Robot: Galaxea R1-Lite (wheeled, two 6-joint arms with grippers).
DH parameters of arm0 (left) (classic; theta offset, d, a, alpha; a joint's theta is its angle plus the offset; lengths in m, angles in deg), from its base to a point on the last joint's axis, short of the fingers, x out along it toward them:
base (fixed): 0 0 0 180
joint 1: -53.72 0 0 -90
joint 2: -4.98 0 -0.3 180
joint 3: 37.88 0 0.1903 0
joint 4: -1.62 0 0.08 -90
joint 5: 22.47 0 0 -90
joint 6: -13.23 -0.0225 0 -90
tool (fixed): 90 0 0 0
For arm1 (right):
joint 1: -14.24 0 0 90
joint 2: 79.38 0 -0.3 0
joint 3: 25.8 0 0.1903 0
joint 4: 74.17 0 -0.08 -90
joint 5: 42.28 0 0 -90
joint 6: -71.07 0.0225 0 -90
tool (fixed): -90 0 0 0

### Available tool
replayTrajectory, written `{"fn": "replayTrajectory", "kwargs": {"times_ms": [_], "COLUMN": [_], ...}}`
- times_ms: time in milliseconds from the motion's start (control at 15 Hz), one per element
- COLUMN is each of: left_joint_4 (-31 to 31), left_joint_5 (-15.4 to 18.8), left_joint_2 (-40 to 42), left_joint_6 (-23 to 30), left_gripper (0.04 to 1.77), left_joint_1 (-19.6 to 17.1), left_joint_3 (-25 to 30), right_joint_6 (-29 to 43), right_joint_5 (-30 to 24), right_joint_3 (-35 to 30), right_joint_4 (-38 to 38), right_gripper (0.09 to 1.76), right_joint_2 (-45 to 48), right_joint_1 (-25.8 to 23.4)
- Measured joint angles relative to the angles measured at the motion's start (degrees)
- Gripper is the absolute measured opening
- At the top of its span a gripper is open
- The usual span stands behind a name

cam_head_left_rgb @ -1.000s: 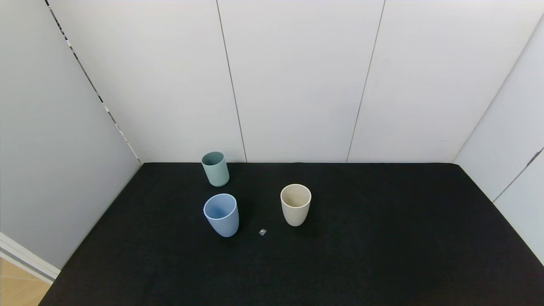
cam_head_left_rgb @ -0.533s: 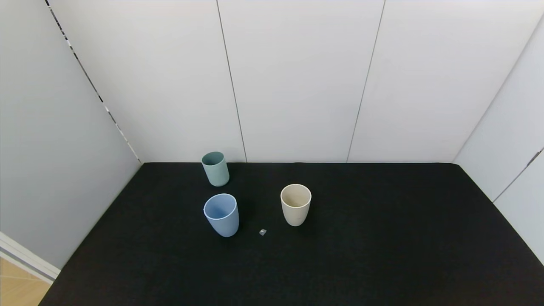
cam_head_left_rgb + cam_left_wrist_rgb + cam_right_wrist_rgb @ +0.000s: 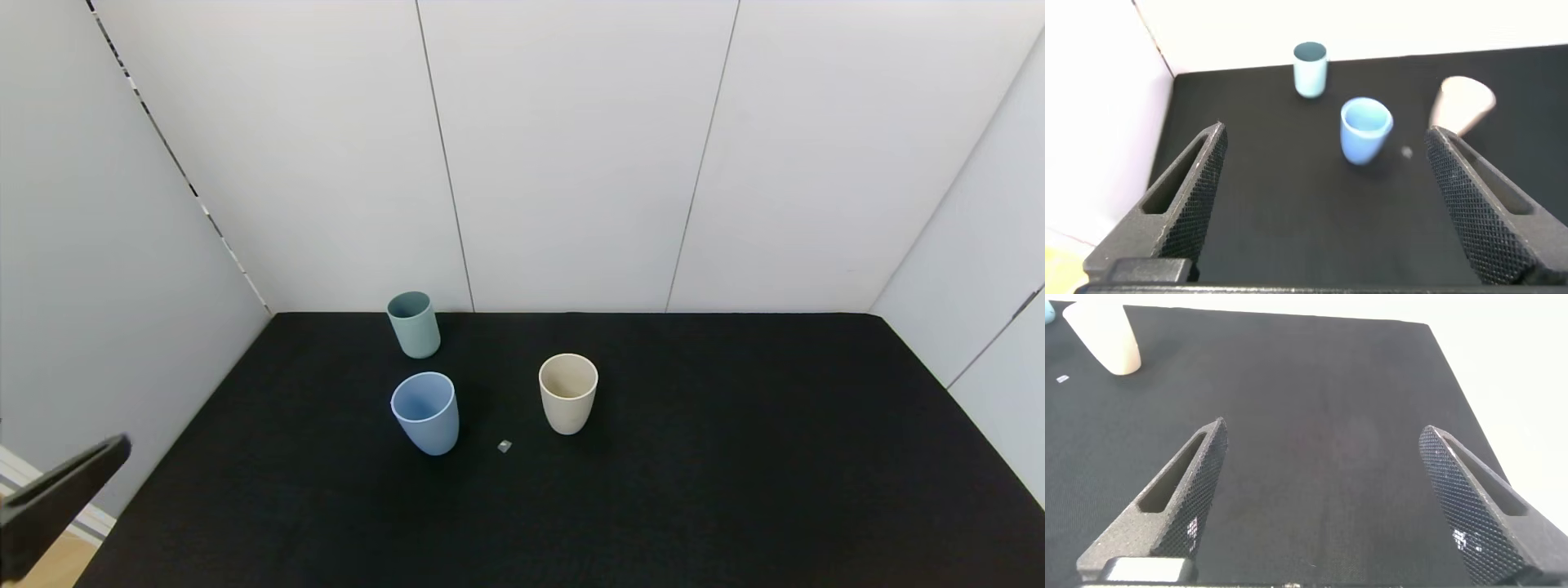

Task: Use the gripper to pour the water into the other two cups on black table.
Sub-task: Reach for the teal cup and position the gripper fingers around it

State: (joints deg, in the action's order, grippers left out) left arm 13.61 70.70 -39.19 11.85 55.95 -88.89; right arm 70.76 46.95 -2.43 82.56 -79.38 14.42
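Three cups stand upright on the black table [image 3: 735, 490]. The light blue cup [image 3: 425, 412] is at the centre left, the cream-beige cup [image 3: 568, 392] to its right, and a teal-green cup [image 3: 414, 324] behind them near the wall. My left gripper [image 3: 1327, 135] is open and empty, hovering short of the blue cup [image 3: 1365, 129], with the teal cup [image 3: 1310, 69] and the cream cup [image 3: 1463, 102] beyond it. One of its fingers [image 3: 69, 488] shows at the lower left edge of the head view. My right gripper [image 3: 1324, 429] is open and empty over bare table, well clear of the cream cup [image 3: 1104, 339].
A small clear cube [image 3: 504, 446] lies on the table between the blue and cream cups. White wall panels close in the table at the back and on both sides. The table's left front edge [image 3: 106, 547] borders a wooden floor.
A finger of my left gripper has come into the head view at the lower left. The cups and the cube have not moved.
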Motion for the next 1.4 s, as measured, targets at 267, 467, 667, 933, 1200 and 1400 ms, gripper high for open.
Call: {"fn": "replayTrajectory", "kwargs": {"times_ms": [267, 467, 667, 933, 1200, 1400], "left_joint_4": [-12.63, -20.70, -26.16, -27.76, -28.01, -28.04], "left_joint_5": [0.82, 1.71, 3.94, 9.01, 9.25, 9.28], "left_joint_2": [-23.78, -39.97, -53.44, -65.13, -72.00, -75.28], "left_joint_6": [-0.30, -0.49, -0.51, -1.01, -2.78, -3.05], "left_gripper": [1.72, 1.72, 1.72, 1.72, 1.72, 1.72], "left_joint_1": [-3.11, -4.66, -5.29, -5.14, -3.94, -2.74], "left_joint_3": [-5.12, -10.35, -16.03, -22.65, -26.56, -29.54], "right_joint_6": [-0.02, 0.00, -0.02, 0.00, -0.05, -0.02], "right_joint_5": [0.02, 0.00, 0.00, 0.00, 0.00, 0.02], "right_joint_3": [0.00, 0.00, 0.00, 0.00, 0.00, 0.00], "right_joint_4": [-0.02, -0.02, -0.02, -0.02, -0.02, -0.02], "right_gripper": [1.71, 1.71, 1.71, 1.71, 1.71, 1.71], "right_joint_2": [0.00, 0.00, 0.00, 0.00, 0.00, 0.00], "right_joint_1": [0.00, 0.02, 0.02, 0.00, 0.02, 0.02]}}
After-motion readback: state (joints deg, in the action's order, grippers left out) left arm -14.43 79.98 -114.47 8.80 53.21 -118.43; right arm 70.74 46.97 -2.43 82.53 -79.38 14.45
